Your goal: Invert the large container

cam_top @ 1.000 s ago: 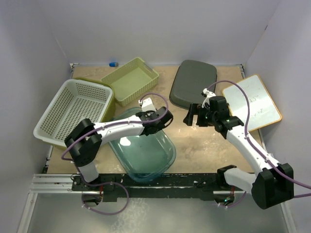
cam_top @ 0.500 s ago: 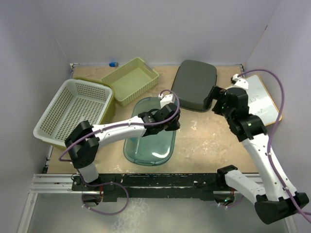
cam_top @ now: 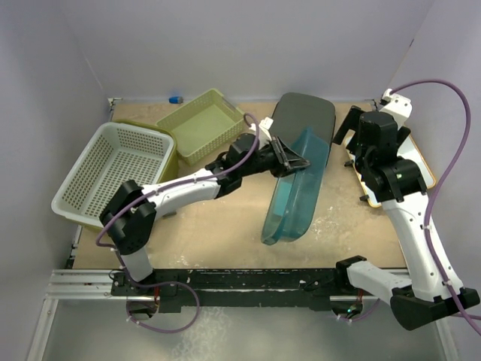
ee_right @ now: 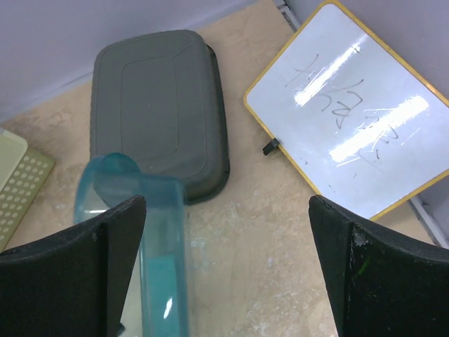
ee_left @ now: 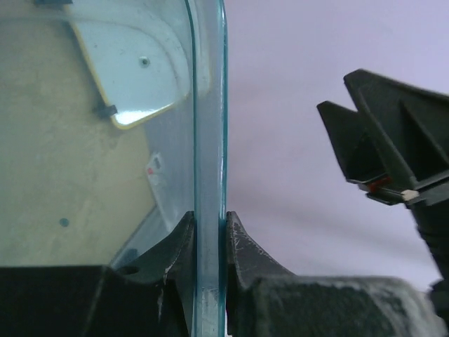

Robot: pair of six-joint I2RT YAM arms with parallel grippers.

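Tabletop (cam_top: 225,226): sandy, with the task's thing right of centre.
Large container (cam_top: 294,192): clear teal tub, tipped up on its long edge. Its near end looks to rest on the tabletop and its far end leans at the grey lid (cam_top: 304,120).
Change: half a second ago it lay flat, mouth up, further left. It is now on edge, so the flip is judged about half done.
Long axis: runs near to far, leaning slightly right. The mouth faces sideways, but to which side is unclear.
Left gripper (ee_left: 209,232): clamped narrowly on the container's raised wall.
Right gripper (ee_right: 226,203): fingers spread wide, holding nothing, drawn back toward the whiteboard (ee_right: 358,105).
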